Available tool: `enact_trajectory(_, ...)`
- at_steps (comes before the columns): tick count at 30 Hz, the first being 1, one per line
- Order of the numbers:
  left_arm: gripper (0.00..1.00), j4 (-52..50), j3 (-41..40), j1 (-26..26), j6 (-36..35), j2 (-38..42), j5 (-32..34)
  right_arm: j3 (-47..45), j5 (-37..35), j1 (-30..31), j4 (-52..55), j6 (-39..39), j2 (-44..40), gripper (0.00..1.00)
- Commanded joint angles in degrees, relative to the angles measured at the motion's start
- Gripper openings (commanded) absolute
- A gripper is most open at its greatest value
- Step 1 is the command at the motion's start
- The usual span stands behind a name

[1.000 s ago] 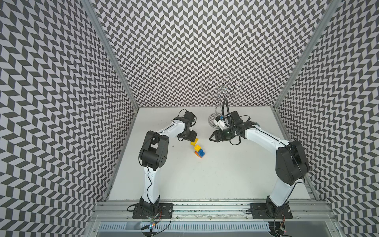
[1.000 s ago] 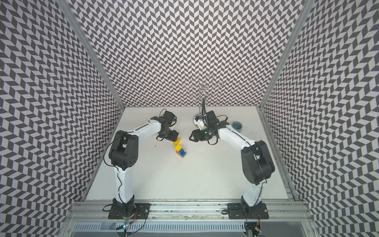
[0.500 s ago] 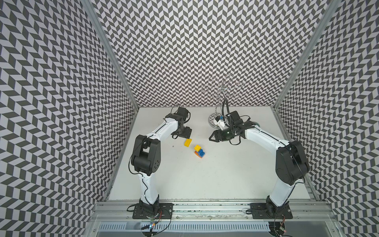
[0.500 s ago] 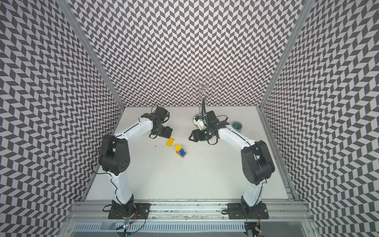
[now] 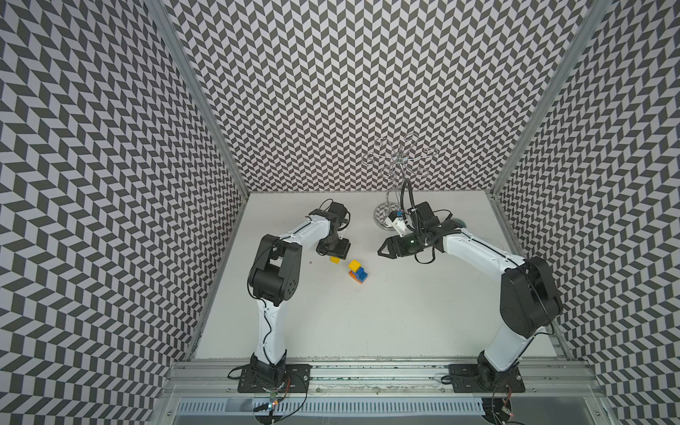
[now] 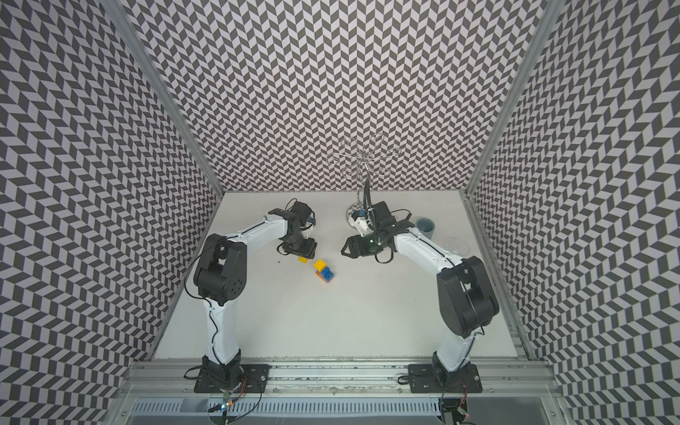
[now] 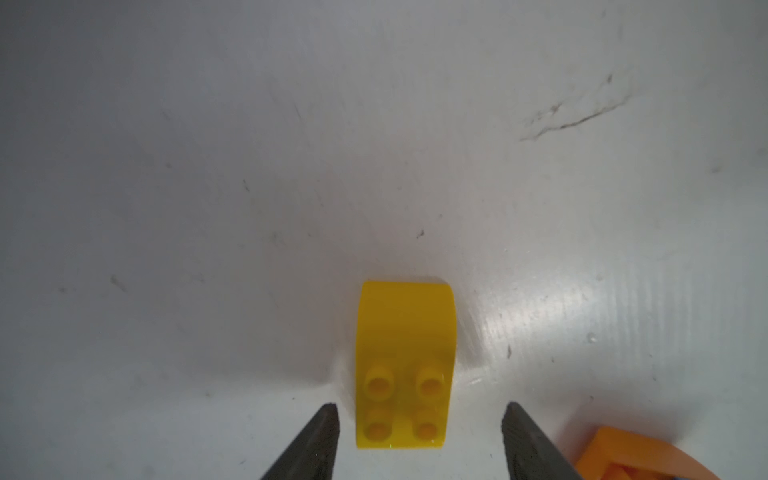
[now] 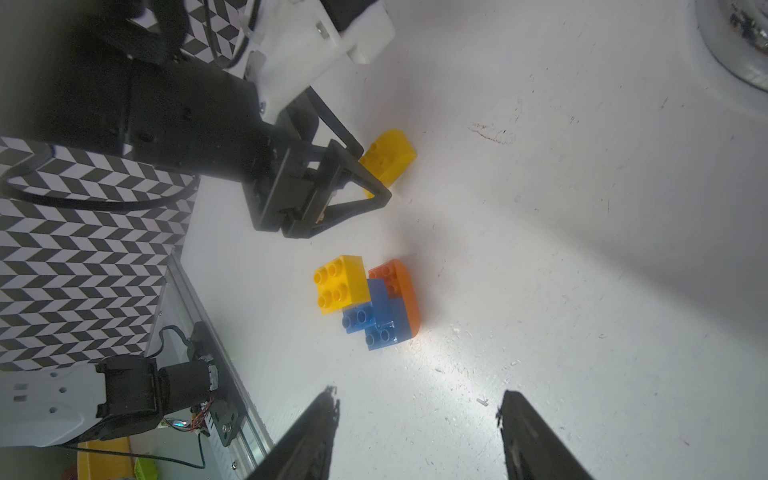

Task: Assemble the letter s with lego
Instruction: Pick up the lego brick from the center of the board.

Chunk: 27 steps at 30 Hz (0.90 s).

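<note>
A loose yellow lego brick (image 7: 405, 365) with one rounded end lies studs-up on the white table. My left gripper (image 7: 419, 415) is open, a fingertip on each side of the brick's studded end and a gap on both sides. In both top views this gripper (image 5: 333, 250) (image 6: 300, 250) hangs over that brick (image 5: 335, 259). Just right of it lies the joined figure: a yellow square (image 8: 340, 284), blue bricks (image 8: 376, 316) and an orange brick (image 8: 401, 291). My right gripper (image 8: 417, 405) (image 5: 381, 252) is open and empty, apart from the figure.
A wire stand (image 5: 399, 162) rises from a round metal base (image 5: 382, 217) at the back, behind my right arm. A grey cup (image 6: 425, 227) stands at the back right. Patterned walls close in the left, back and right sides.
The loose yellow brick has come away from the figure and now lies to its left. My left arm swung out to the back left, then returned over that brick. My right arm has moved slightly to the front right.
</note>
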<state>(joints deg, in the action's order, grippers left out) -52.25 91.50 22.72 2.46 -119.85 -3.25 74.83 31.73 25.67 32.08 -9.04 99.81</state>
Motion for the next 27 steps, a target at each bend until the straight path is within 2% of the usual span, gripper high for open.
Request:
enact_trajectory(1, 0.64, -1.9, 0.4, 0.9, -0.1, -0.6, 2.0, -1.0, -0.7, -0.6, -2.1, 0.9, -2.3, 0.64)
enact_trajectory(5, 0.62, -2.1, 0.5, 1.0, -0.1, -1.1, 3.2, -2.0, -0.2, -0.8, -2.7, 0.9, -2.7, 0.64)
enact_trajectory(7, 0.53, -2.5, 1.4, 1.0, 0.0, -1.8, 3.3, -2.4, 0.1, -0.8, -3.0, 0.9, -2.8, 0.64)
enact_trajectory(19, 0.52, -4.2, 6.8, 1.2, 0.1, -5.1, 4.5, -4.3, 0.7, -0.9, -3.8, 1.2, -4.5, 0.63)
enact_trajectory(22, 0.37, -4.8, 7.7, 1.4, 0.1, -5.6, 4.7, -4.7, 0.8, -0.9, -3.9, 1.5, -4.6, 0.63)
enact_trajectory(27, 0.38, -4.8, 6.5, 1.3, 0.2, -5.2, 4.7, -5.0, 0.8, -1.0, -4.0, 1.6, -4.8, 0.62)
